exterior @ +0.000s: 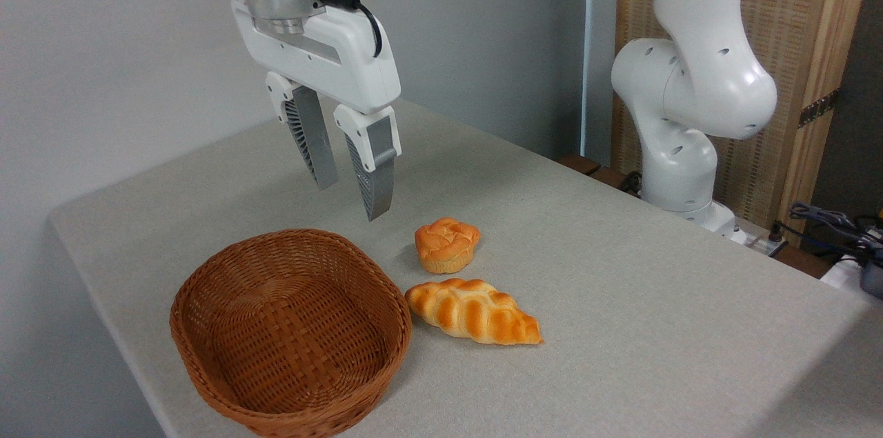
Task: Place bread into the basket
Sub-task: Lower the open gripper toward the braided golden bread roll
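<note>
The bread point(472, 312), a golden-orange braided loaf tapering to a point on its right, lies on the grey table just right of the basket point(207, 283). The basket is an oval reddish-brown wicker one with nothing inside it. My gripper point(354, 198) hangs open above the table, behind the basket and up and to the left of the bread, with nothing between its grey fingers point(376, 179).
A small round muffin-shaped bun point(446, 245) sits just behind the loaf. The arm's white base point(683, 121) stands at the table's far right edge. Cables point(835, 227) lie beyond that edge. The table's front and left edges run close to the basket.
</note>
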Robot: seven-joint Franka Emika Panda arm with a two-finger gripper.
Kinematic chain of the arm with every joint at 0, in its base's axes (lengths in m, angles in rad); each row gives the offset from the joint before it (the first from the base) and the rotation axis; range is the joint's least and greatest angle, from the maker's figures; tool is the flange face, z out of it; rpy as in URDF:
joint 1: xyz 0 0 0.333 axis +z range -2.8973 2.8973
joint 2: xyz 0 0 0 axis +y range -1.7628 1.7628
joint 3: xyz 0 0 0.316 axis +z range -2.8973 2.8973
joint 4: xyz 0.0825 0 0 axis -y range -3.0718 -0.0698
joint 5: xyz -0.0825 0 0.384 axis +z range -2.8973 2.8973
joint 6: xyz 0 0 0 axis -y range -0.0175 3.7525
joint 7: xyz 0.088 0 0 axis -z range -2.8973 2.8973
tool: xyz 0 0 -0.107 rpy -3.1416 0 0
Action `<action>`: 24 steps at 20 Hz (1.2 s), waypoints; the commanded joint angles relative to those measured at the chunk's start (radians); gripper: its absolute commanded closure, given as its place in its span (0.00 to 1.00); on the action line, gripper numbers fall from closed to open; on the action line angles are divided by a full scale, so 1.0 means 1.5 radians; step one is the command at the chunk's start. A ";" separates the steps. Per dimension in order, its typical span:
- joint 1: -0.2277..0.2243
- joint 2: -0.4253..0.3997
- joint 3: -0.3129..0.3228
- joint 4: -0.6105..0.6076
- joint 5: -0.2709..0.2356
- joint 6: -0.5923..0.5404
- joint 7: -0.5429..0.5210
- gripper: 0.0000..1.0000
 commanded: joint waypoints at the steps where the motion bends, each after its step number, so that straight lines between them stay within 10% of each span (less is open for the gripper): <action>1: -0.003 -0.013 0.005 -0.002 0.000 -0.013 0.028 0.00; 16: -0.003 -0.050 0.008 -0.058 -0.001 0.012 0.070 0.00; 24: -0.005 -0.194 0.036 -0.276 -0.007 0.078 0.305 0.00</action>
